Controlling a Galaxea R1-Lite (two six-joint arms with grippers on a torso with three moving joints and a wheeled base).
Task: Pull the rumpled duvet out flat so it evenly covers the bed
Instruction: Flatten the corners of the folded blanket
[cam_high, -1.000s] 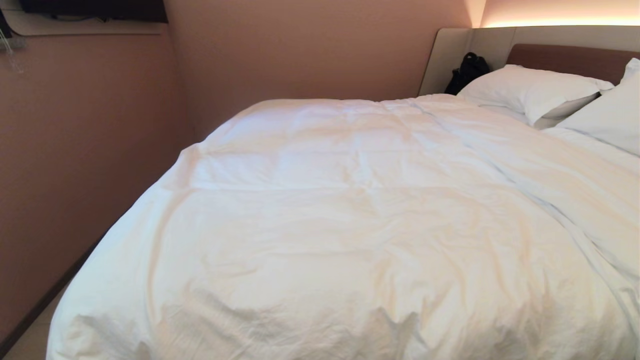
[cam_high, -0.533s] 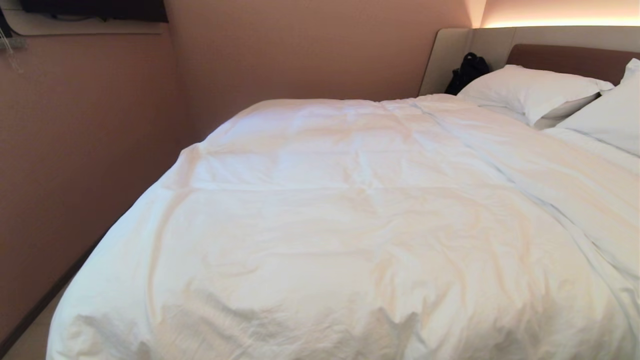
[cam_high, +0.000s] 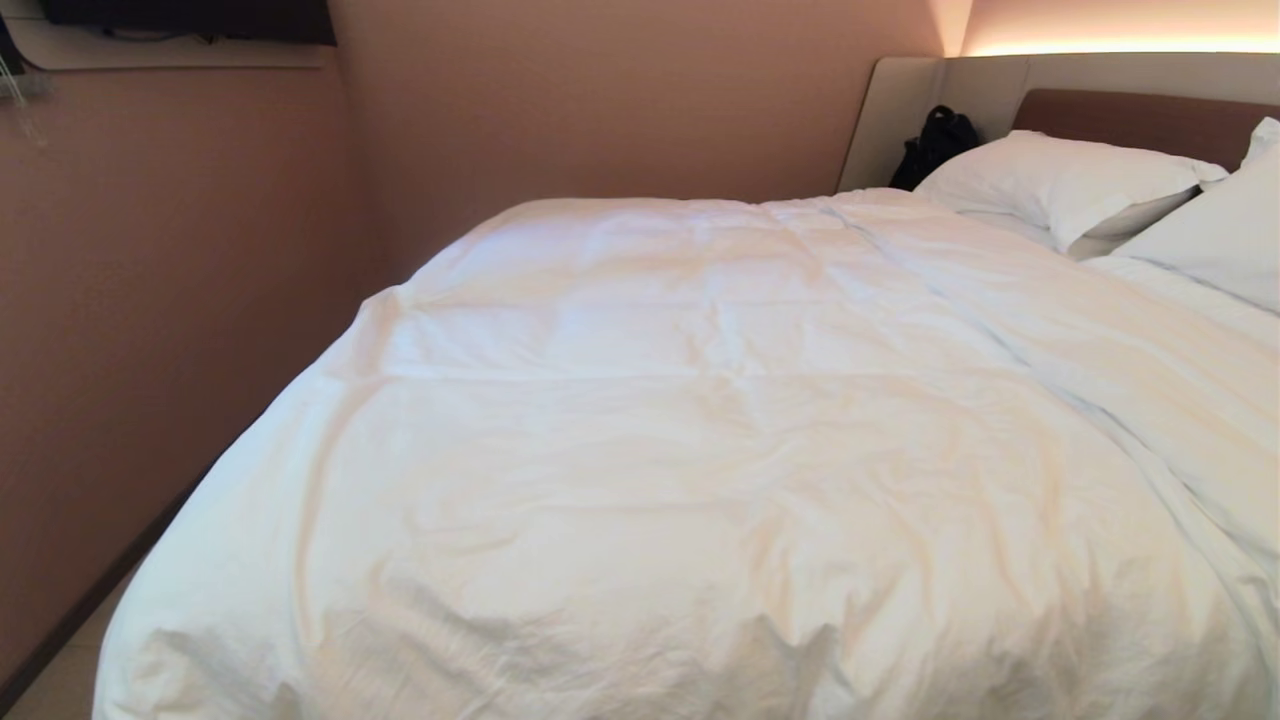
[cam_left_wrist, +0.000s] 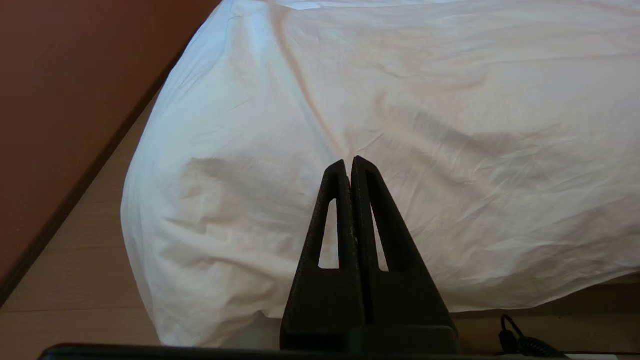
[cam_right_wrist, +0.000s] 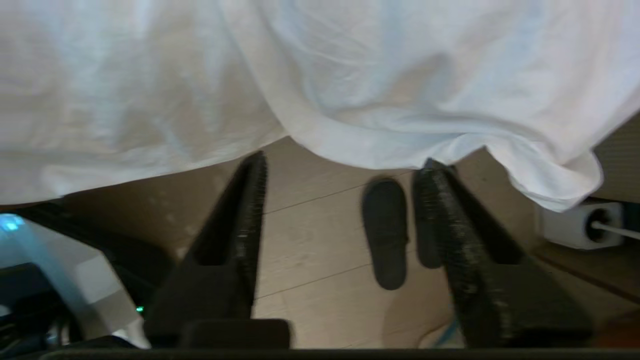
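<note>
Looking across the bed: my head view shows the large puffy white quilted cotton duvet (cam_high: 700, 450) spread over the wide low bed (cam_high: 1140, 120), neither of my arms in that view.
Duvet: it reaches from the foot end on my left up to the plump white pillows (cam_high: 1060, 180) at the brown and beige padded headboard, wrinkled, with a long ridge running from the near side to the far side on my right side.
Near edge: the duvet hangs over it, puffed at my left corner and dropping in a loose fold at my right corner.
Left gripper (cam_left_wrist: 351, 162): parked just off the near edge near the left corner, its jaws pressed together with nothing between them, tips in front of the hanging duvet (cam_left_wrist: 450, 150).
Right gripper (cam_right_wrist: 345, 170): low beside the near edge, below the duvet's hanging hem (cam_right_wrist: 400, 145), its jaws standing apart and holding nothing; whether the tips touch the hem I cannot tell.
Floor: pale wood planks (cam_right_wrist: 310, 240), with a pair of dark slippers (cam_right_wrist: 385, 232) seen between my right jaws.
Far corner: a black bag (cam_high: 935, 142) sits against the headboard beside the pillows.
Wall: a pinkish-brown wall (cam_high: 180, 300) runs along my left side of the bed.
</note>
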